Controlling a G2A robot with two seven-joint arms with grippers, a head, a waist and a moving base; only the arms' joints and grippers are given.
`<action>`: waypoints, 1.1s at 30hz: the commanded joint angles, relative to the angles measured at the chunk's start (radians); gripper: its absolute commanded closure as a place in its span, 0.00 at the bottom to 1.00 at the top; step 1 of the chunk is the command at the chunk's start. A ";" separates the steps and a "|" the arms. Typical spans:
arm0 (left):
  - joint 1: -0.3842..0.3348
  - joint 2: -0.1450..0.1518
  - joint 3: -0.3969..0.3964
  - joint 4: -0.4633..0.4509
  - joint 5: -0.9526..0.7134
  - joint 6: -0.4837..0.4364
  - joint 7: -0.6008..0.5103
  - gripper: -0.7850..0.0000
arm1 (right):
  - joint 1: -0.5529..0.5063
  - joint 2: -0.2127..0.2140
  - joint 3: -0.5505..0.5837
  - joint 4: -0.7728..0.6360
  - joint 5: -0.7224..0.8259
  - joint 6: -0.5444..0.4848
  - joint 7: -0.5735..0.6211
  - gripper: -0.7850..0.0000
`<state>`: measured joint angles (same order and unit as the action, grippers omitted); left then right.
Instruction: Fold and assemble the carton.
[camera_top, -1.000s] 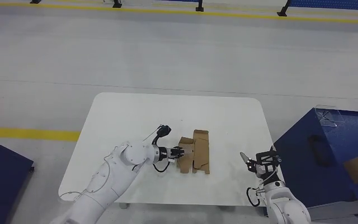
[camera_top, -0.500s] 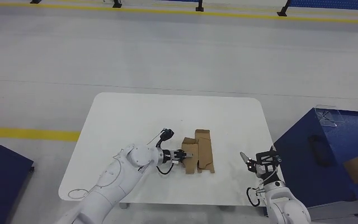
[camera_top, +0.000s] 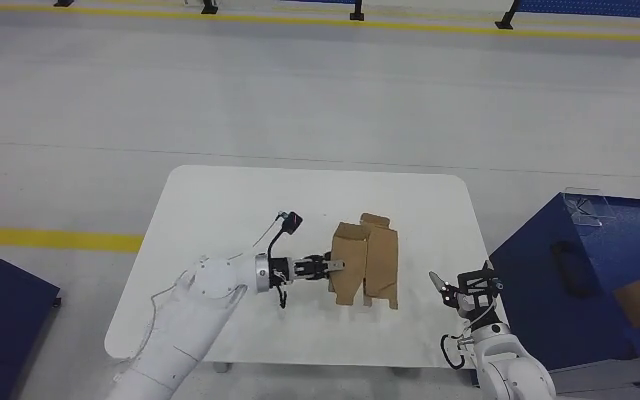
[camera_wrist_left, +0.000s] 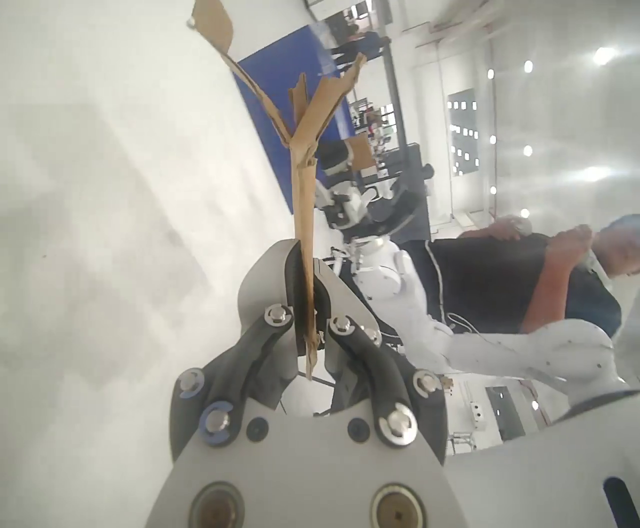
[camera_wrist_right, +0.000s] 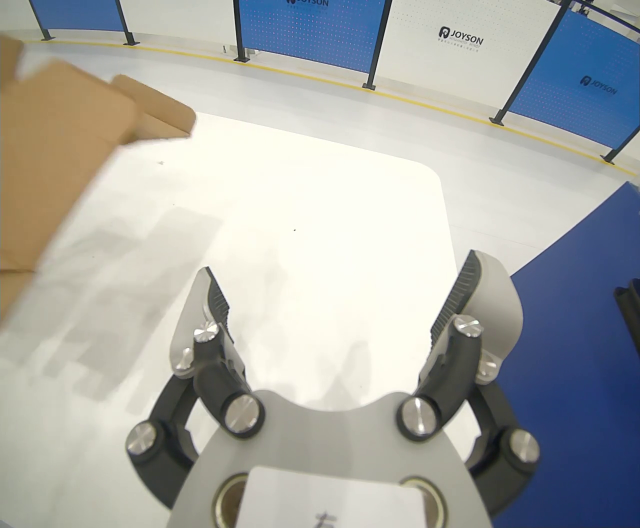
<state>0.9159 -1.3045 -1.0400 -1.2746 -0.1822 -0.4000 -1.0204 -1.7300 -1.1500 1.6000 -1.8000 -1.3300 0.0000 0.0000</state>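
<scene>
A flattened brown carton (camera_top: 366, 262) hangs lifted above the middle of the white table (camera_top: 230, 205). My left gripper (camera_top: 332, 266) is shut on the carton's near left edge. In the left wrist view the carton (camera_wrist_left: 301, 185) runs edge-on out from between the closed fingers of the left gripper (camera_wrist_left: 303, 267), its far flaps splayed apart. My right gripper (camera_top: 458, 286) sits at the table's front right edge, open and holding nothing. In the right wrist view, the right gripper (camera_wrist_right: 340, 295) has its jaws spread wide over bare table, with the carton (camera_wrist_right: 55, 165) off to one side and farther away.
A dark blue bin (camera_top: 575, 275) stands just beyond the table's right side, close to my right arm. Grey floor with yellow lines surrounds the table. A person (camera_wrist_left: 525, 280) stands in the room behind, away from the carton.
My left gripper has lifted the carton off the table and carried it right and a little farther back; the carton now looks larger and its flaps hang open. The right arm has stayed put.
</scene>
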 joint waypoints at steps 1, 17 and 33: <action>0.112 0.032 -0.110 -0.168 -0.037 0.013 -0.050 1.00 | 0.000 0.000 0.000 0.000 0.000 0.000 0.000 0.00; 0.270 0.084 -0.279 -0.377 -0.063 0.091 -0.172 1.00 | -0.001 0.000 -0.002 -0.003 0.010 -0.008 0.005 0.00; 0.292 0.089 -0.263 -0.407 -0.064 0.095 -0.095 1.00 | 0.308 0.051 0.180 0.009 1.656 -0.040 1.316 0.00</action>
<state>1.2078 -1.2159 -1.3035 -1.6823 -0.2430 -0.3060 -1.1193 -1.4817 -1.1039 1.7943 -1.8461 0.1453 -0.1019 1.1270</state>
